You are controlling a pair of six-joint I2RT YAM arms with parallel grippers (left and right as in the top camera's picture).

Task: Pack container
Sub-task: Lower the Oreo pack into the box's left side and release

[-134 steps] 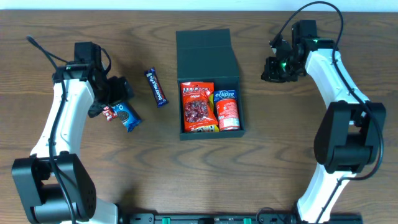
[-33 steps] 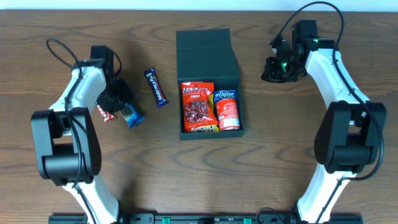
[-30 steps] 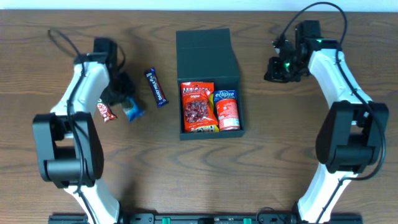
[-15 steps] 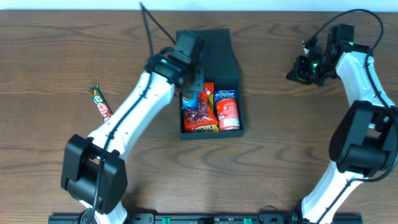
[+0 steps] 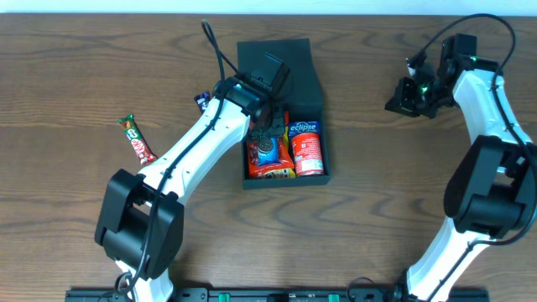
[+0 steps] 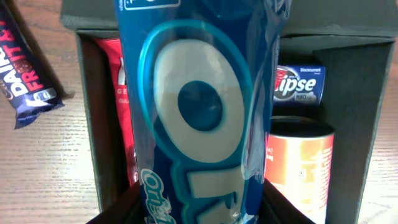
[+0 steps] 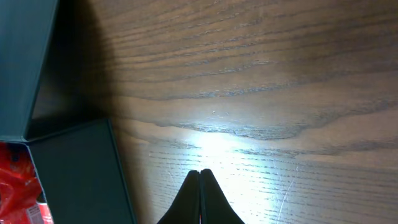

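Observation:
The container (image 5: 312, 101) is a dark slate-blue box at the table's middle, its lid flap (image 5: 302, 63) open toward the back. Inside lie a red snack pack (image 5: 270, 168) and a blue Eclipse pack (image 5: 307, 148). My left gripper (image 5: 267, 134) hovers over the box's left half, shut on a blue Oreo pack (image 5: 267, 152). In the left wrist view the Oreo pack (image 6: 199, 112) fills the middle, clamped low down by my left gripper (image 6: 199, 211), with the container's wall (image 6: 88, 124) behind. My right gripper (image 5: 411, 96) is shut and empty over bare wood, right of the box; its tip (image 7: 200, 172) touches nothing.
A red and green candy bar (image 5: 137, 140) lies at the left. A blue Dairy Fruit bar (image 6: 25, 68) lies just left of the box, mostly under my left arm in the overhead view. The container's corner (image 7: 74, 174) shows left of my right gripper.
My left arm has carried the Oreo pack from the left of the table to above the container, and it now sits over the red pack. My right arm drew away to the right.

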